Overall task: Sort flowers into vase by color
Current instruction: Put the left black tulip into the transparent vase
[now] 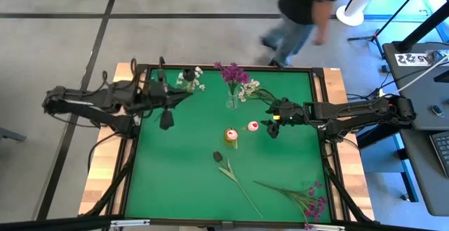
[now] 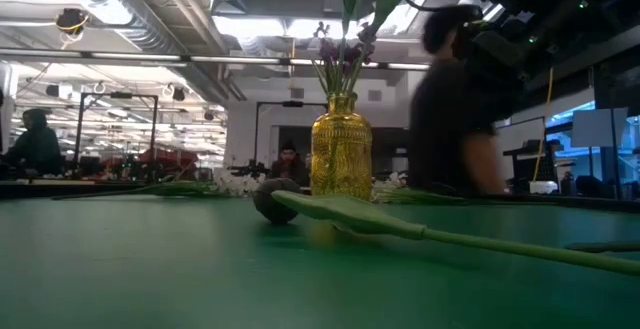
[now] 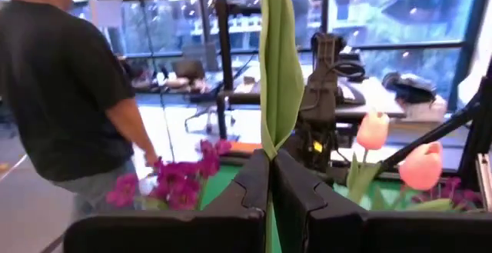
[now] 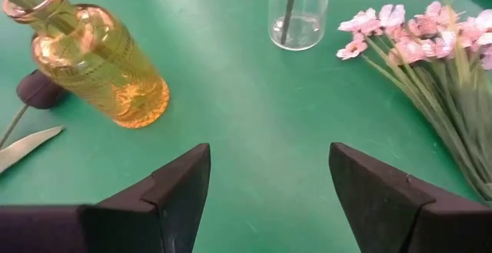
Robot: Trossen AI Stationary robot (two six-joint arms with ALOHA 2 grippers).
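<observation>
On the near edge of the green table (image 1: 175, 189), toward the right, a magenta sprig (image 1: 302, 197) lies flat with its blossoms by the frame. Just farther in, near the middle, a dark-budded flower (image 1: 228, 169) lies on the mat, its bud (image 2: 275, 199) pointing toward the amber glass vase (image 1: 231, 137). In the low view that vase (image 2: 341, 159) stands upright behind the bud with green stems rising from its neck.

To the right of the amber vase, a pink bud (image 1: 253, 126) shows between it and the right gripper (image 1: 272, 127). That gripper hovers over bare mat with its fingers (image 4: 178, 188) spread wide and nothing between them; its wrist view has the amber vase on one side and a clear glass vase (image 4: 298, 14) beyond.

Farther back, the clear vase (image 1: 232, 102) holds magenta blossoms (image 1: 232, 73), and a bunch of pale small-blossomed sprigs (image 1: 254, 90) lies just right of it. At the far left, the left gripper (image 1: 166, 121) is clamped on a green leafy stem (image 3: 278, 61). White sprigs (image 1: 191, 80) sit in the far-left corner. A person (image 1: 305, 10) walks past beyond the table.
</observation>
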